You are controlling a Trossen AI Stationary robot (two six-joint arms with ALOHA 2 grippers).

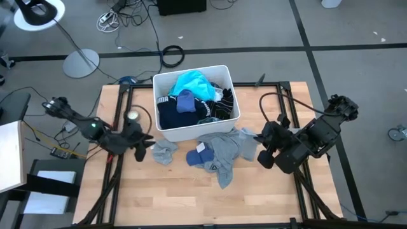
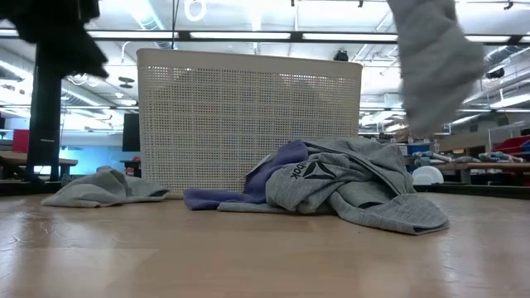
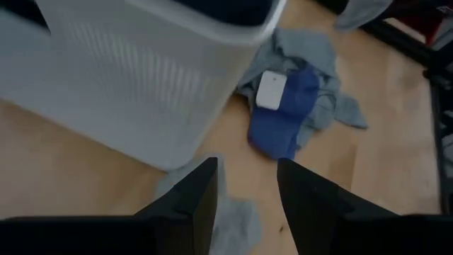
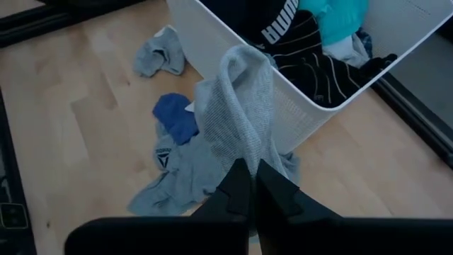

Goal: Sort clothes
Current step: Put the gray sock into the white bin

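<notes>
The white bin [image 1: 230, 124] holds a turquoise tee [image 1: 193, 83], navy pieces [image 1: 178, 117] and a striped top [image 1: 222, 105]. In front of it a grey top [image 1: 224, 159] lies crumpled under a blue piece [image 1: 198, 157], resting on the table. A small grey piece [image 1: 164, 152] lies to their left. My left gripper [image 1: 147, 145] is open and empty, just above that small piece [image 3: 237, 219]. My right gripper [image 1: 259, 145] is shut on a grey knit piece [image 4: 241, 106] right of the bin's near corner. My right gripper pinches one end of the grey knit piece [image 4: 244, 152] between its two fingers. In the low view the piece [image 2: 435, 66] hangs slack, lifted clear of the grey top on the table. One layer or several, I cannot tell.
The bin's wall [image 3: 134, 85] stands close beside my left gripper. A dark frame [image 1: 280, 89] runs around the table's edges. Bare wood [image 1: 191, 197] lies toward the near edge. A blue piece with a white label [image 3: 279, 106] lies ahead of my left gripper.
</notes>
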